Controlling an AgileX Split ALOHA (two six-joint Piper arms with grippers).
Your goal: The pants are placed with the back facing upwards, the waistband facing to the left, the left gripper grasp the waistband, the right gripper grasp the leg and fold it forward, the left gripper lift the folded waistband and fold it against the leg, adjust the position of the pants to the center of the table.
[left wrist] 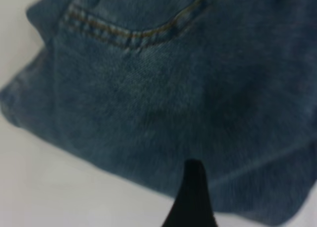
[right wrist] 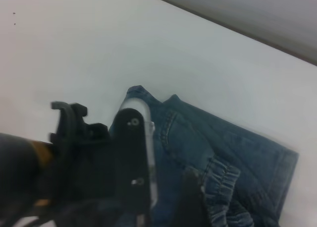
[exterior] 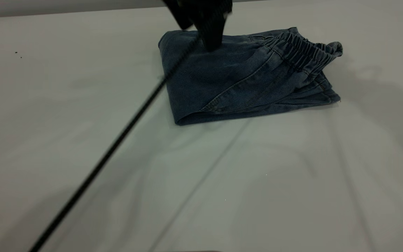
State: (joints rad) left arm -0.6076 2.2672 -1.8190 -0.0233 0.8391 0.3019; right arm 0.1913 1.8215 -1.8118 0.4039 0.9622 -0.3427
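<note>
The pants (exterior: 229,80) lie folded into a compact blue denim bundle at the far middle-right of the table (exterior: 201,182). The ruffled waistband (exterior: 303,52) lies on top at the bundle's right end. My left gripper (exterior: 201,31) hangs open just over the bundle's left part, holding nothing. In the left wrist view one black finger (left wrist: 193,197) shows above denim (left wrist: 163,88) with a stitched pocket seam. My right gripper (right wrist: 223,209) is outside the exterior view. In its wrist view it hovers open near the waistband (right wrist: 223,185), one dark finger (right wrist: 190,197) showing.
A black cable (exterior: 117,140) runs diagonally from the left gripper down to the near left edge. The pale tabletop spreads wide in front of and left of the pants. A black body with a silver-grey part (right wrist: 141,152) fills the right wrist view's corner.
</note>
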